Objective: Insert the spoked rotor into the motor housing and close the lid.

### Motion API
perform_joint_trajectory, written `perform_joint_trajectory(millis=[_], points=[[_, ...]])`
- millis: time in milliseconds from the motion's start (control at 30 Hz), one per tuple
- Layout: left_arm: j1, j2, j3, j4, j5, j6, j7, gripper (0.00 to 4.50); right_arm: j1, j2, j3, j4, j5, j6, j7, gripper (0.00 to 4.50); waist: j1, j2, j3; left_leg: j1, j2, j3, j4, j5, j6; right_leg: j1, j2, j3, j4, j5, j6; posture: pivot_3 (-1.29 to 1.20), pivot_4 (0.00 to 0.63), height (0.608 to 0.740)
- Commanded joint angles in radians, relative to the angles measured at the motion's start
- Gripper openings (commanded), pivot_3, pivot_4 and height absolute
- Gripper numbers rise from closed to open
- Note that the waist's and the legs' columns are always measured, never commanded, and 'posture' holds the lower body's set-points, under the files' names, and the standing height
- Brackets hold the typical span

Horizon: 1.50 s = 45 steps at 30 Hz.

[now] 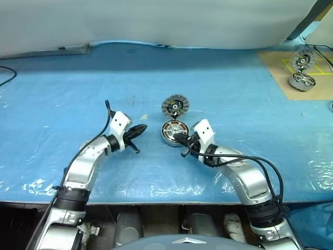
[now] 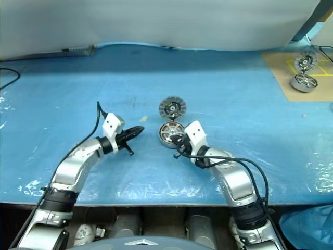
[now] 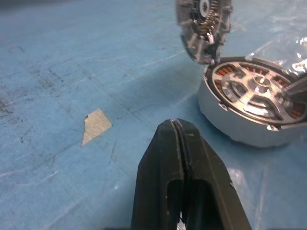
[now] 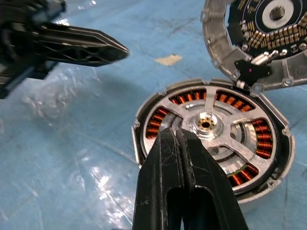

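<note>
On the blue table [image 1: 62,94], in the left eye view, the motor housing [image 1: 174,132] lay near the middle with the lid [image 1: 175,106] standing upright on its far edge. The left gripper [image 1: 138,129] pointed toward the housing from just beside it, apart from it; the right gripper [image 1: 180,138] reached the housing's near rim. A similar unit [image 1: 302,80] sat far off on tan cardboard [image 1: 276,67].

In the right eye view the layout matched, with both arms converging on the housing.

In the left wrist view the left jaws were pressed together and empty. A scrap of tape [image 3: 96,125] lay on the table, and the spoked rotor [image 3: 256,93] was already seated among the copper coils.

In the right wrist view the right jaws were likewise pressed together with nothing between them, their tip over the rotor's near spokes; whether it touched could not be told.

With the rotor apparently in, closing the lid looked to be the step in hand. Doing it well probably meant steadying the housing with one closed tip while the other pushed the lid's upper edge over gently, so the hinge folds without the housing sliding.
</note>
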Motion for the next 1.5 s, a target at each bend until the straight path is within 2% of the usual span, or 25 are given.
perform_joint_trajectory(millis=[33, 200, 300, 433, 567, 833, 967, 1133, 1500], points=[[-0.131, 0.000, 0.098, 0.135, -0.116, 0.081, -0.040, 0.04, 0.049, -0.008, -0.052, -0.068, 0.034, -0.077, 0.017, 0.00, 0.002, 0.000, 0.000, 0.000, 0.000, 0.000, 0.000, 0.000, 0.000, 0.000, 0.000, 0.000, 0.000, 0.000, 0.000, 0.00, 0.150, 0.740], [-0.392, 0.015, 0.138, 0.536, -0.145, 0.068, -0.191, 0.04, 0.152, -0.034, -0.086, -0.048, 0.023, -0.167, 0.033, 0.00, 0.002, 0.000, 0.000, 0.000, -0.001, 0.000, 0.000, 0.000, 0.000, 0.000, 0.000, 0.000, -0.001, 0.000, 0.000, 0.00, 0.150, 0.740], [-0.540, 0.007, 0.132, 0.767, -0.118, 0.029, -0.286, 0.04, 0.204, -0.043, -0.095, -0.040, 0.021, -0.204, 0.038, 0.00, 0.003, 0.000, 0.000, -0.001, -0.001, -0.001, 0.000, 0.000, 0.000, 0.000, 0.000, 0.000, -0.001, 0.000, 0.001, 0.00, 0.150, 0.740], [-0.698, -0.015, 0.131, 0.993, -0.086, -0.001, -0.393, 0.04, 0.250, -0.042, -0.096, -0.020, 0.013, -0.246, 0.036, 0.00, 0.004, -0.001, 0.000, -0.001, -0.002, -0.001, -0.001, 0.000, 0.000, 0.000, 0.000, 0.000, -0.002, 0.002, 0.004, 0.00, 0.150, 0.740], [-0.800, -0.042, 0.130, 1.134, -0.046, -0.017, -0.464, 0.04, 0.277, -0.025, -0.077, 0.002, -0.012, -0.284, 0.016, 0.00, 0.003, -0.001, 0.001, -0.001, -0.002, -0.002, -0.001, 0.000, 0.000, 0.000, 0.000, 0.000, -0.002, 0.002, 0.004, 0.00, 0.150, 0.740], [-0.901, -0.094, 0.108, 1.247, 0.064, -0.036, -0.512, 0.04, 0.303, 0.010, -0.059, -0.010, -0.030, -0.308, -0.019, 0.00, 0.013, -0.003, 0.002, -0.001, -0.002, -0.002, -0.001, 0.000, 0.000, 0.001, -0.001, -0.001, -0.002, 0.002, 0.004, 0.00, 0.150, 0.740], [-0.925, -0.118, 0.111, 1.266, 0.107, -0.055, -0.495, 0.04, 0.310, 0.017, -0.056, -0.012, -0.030, -0.311, -0.025, 0.00, 0.019, -0.004, 0.002, -0.001, -0.002, -0.002, -0.001, 0.000, 0.000, 0.001, -0.001, -0.001, -0.003, 0.002, 0.004, 0.00, 0.150, 0.740], [-0.957, -0.172, 0.128, 1.284, 0.151, -0.131, -0.372, 0.04, 0.322, 0.029, -0.057, -0.023, -0.030, -0.307, -0.048, 0.00, 0.030, -0.005, 0.003, -0.001, -0.002, -0.002, -0.001, 0.000, 0.000, 0.001, -0.001, -0.001, -0.003, 0.003, 0.004, 0.00, 0.150, 0.740], [-1.001, -0.239, 0.101, 1.301, 0.248, -0.187, -0.370, 0.04, 0.342, 0.040, -0.050, -0.038, -0.031, -0.307, -0.080, 0.00, 0.032, -0.005, 0.003, -0.001, -0.002, -0.002, -0.001, 0.000, 0.000, 0.002, -0.001, -0.002, -0.003, 0.003, 0.005, 0.00, 0.150, 0.740]])
